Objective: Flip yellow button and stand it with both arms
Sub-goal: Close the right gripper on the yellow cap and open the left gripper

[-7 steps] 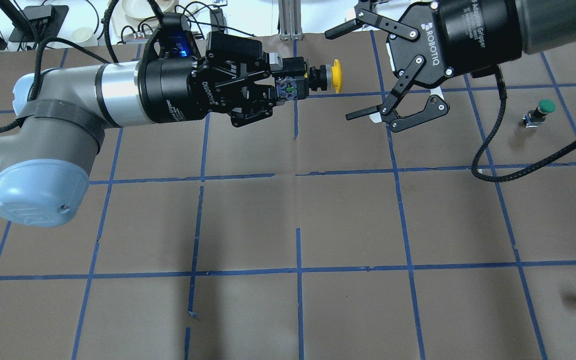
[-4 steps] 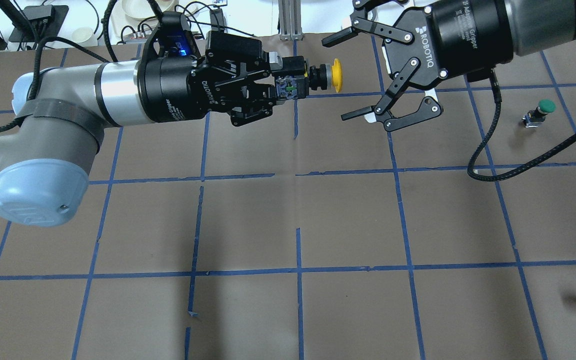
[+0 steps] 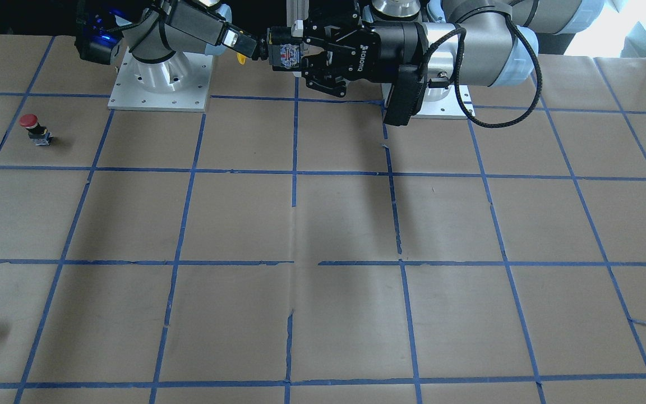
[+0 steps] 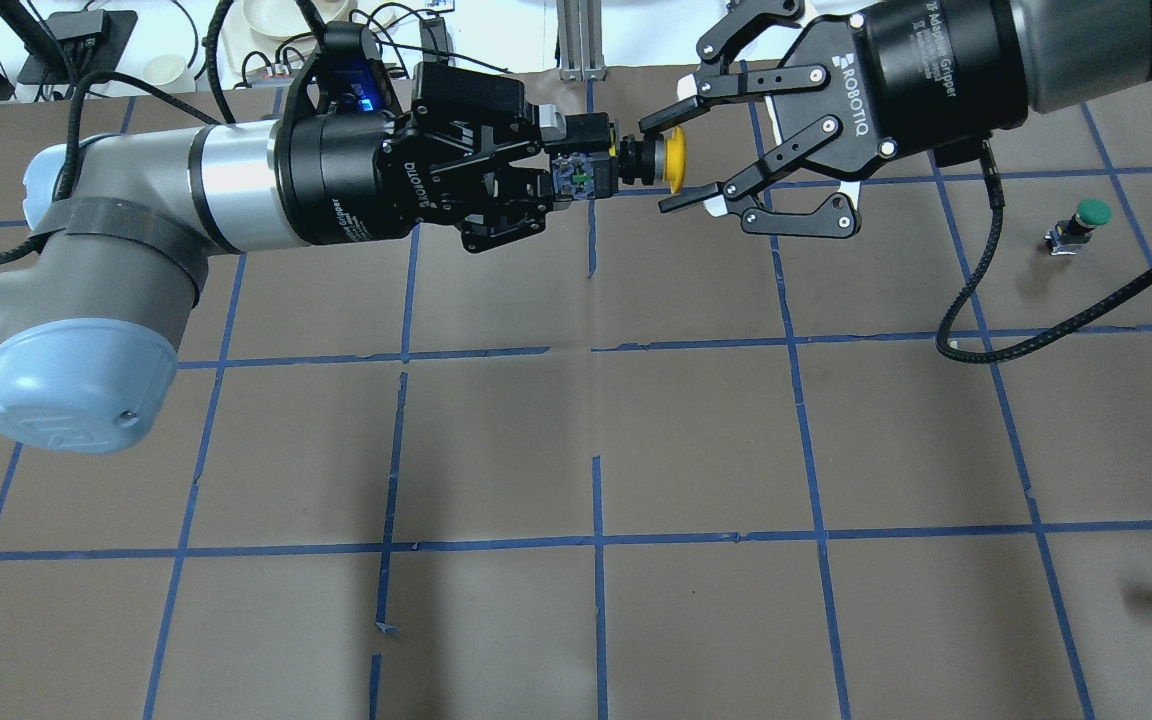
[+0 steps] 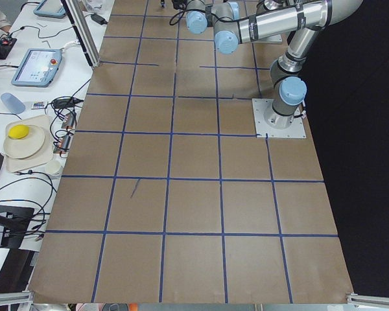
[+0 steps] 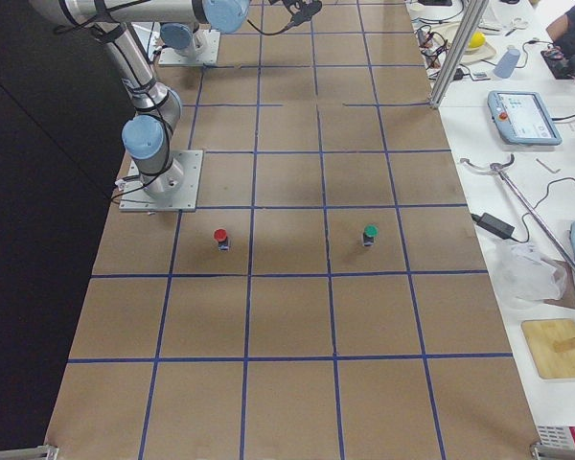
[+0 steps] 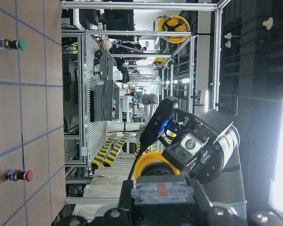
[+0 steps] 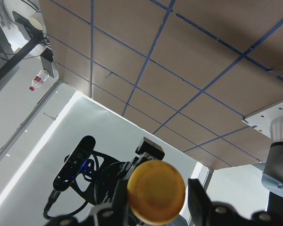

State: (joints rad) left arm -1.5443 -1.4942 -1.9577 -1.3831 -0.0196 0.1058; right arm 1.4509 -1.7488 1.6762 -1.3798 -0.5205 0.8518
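Stage: mid-air hand-over, we judge | we hold the small yellow-capped push button (image 4: pixel 628 158) sideways above the tabletop (image 4: pixel 696 440), midway between its left and right edges | left gripper (image 4: pixel 568 166) pinches its black-grey body | right gripper (image 4: pixel 663 163) jaws spread around the cap, not gripping | to do: transfer, flip, stand upright

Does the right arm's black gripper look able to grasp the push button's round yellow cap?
Probably yes: the right gripper is open, a finger either side of the round yellow cap, nothing between; the left gripper holds the yellow button only by its body.
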